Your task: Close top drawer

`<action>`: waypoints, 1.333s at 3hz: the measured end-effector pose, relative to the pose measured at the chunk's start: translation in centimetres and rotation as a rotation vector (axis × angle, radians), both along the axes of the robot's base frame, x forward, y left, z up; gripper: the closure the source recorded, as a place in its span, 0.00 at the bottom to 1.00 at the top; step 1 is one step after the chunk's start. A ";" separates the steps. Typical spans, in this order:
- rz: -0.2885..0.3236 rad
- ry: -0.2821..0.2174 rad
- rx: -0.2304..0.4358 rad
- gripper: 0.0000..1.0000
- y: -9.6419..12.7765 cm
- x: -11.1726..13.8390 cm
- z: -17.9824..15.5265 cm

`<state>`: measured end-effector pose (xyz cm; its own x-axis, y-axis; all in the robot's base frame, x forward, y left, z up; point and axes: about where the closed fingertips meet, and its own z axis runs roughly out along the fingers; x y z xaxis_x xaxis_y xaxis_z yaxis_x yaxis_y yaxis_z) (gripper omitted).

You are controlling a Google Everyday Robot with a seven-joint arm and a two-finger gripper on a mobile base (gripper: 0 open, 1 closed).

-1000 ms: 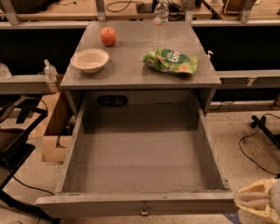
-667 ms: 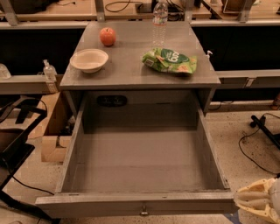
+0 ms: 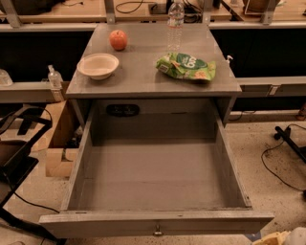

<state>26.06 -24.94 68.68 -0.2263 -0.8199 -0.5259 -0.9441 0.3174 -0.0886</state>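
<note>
Gripper (image 3: pixel 286 238): only a pale edge shows at the bottom-right corner, just beside the right end of the front panel. Released or clenched: cannot tell.

Top drawer (image 3: pixel 153 177): wide grey-painted wooden box with a small round metal knob (image 3: pixel 158 233), pulled far out of the cabinet.

Judgement: the gripper sits low and outside the panel, probably staged to push it inward.

Beyond, on the grey cabinet top (image 3: pixel 143 81): cream bowl (image 3: pixel 98 64), green crinkled snack bag (image 3: pixel 186 66), red apple (image 3: pixel 118 39), clear plastic water bottle (image 3: pixel 175 19).

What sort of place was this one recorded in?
Probably a lab or workshop rather than a home: long workbenches run behind the grey cabinet, and loose cords lie on the speckled floor. The gripper is at the bottom right edge, just past the open top drawer front.
</note>
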 end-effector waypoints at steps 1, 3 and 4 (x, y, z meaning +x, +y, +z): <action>0.040 0.014 0.022 1.00 0.5 -1.5 -3.0; 0.119 -0.038 0.079 1.00 3.4 1.9 -7.7; 0.146 -0.059 0.097 1.00 4.3 5.5 -9.1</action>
<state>31.59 -20.59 59.56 -0.0753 -0.7866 -0.6129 -0.9748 0.1875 -0.1208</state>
